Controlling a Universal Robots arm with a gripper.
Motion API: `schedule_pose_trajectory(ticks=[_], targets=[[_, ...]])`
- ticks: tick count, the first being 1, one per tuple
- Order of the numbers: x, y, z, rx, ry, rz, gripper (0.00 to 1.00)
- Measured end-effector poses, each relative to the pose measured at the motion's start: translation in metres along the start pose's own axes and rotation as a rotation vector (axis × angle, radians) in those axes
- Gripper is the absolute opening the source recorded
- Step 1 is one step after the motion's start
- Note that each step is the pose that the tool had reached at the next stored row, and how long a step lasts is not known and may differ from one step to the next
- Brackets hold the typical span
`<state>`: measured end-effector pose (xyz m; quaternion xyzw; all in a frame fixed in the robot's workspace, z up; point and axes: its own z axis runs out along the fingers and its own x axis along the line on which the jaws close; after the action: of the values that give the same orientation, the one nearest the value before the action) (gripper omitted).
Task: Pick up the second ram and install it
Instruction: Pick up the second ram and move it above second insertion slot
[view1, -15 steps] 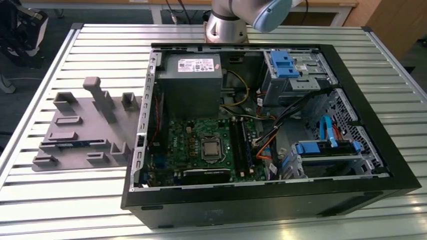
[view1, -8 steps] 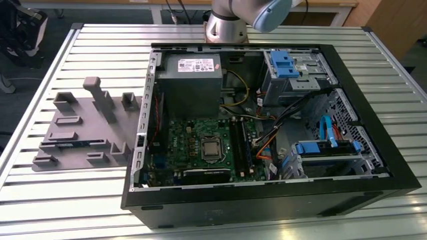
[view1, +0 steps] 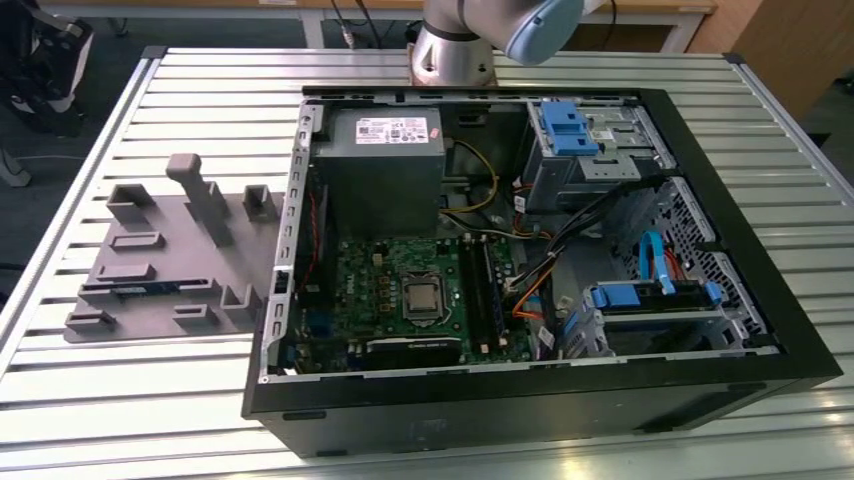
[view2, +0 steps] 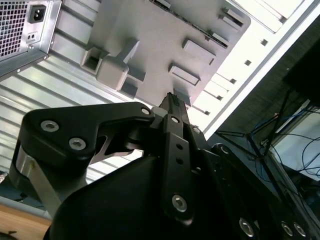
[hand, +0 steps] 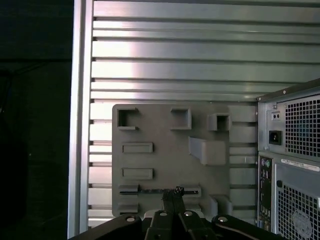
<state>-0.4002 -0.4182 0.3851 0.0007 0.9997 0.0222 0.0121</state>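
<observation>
Second ram (hand: 150, 191) in tray (hand: 165, 131), beyond jaws

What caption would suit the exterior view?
Open computer case on a slatted table, grey holder tray holding a ram stick beside it.

The arm (view1: 451, 52) stands on a silver base joint, with a pale blue-grey elbow joint angling off above it at the exterior view's upper edge. In both wrist views the black gripper (hand: 173, 194) (view2: 170, 98) reaches forward from its bolted linkages, fingers pressed together at the tips.
</observation>
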Motion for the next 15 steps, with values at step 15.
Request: schedule_pose_trajectory(ticks=[15], targets=[[0.0051, -0.0001, 0.0, -0.004, 0.0073, -0.166, 0.11]])
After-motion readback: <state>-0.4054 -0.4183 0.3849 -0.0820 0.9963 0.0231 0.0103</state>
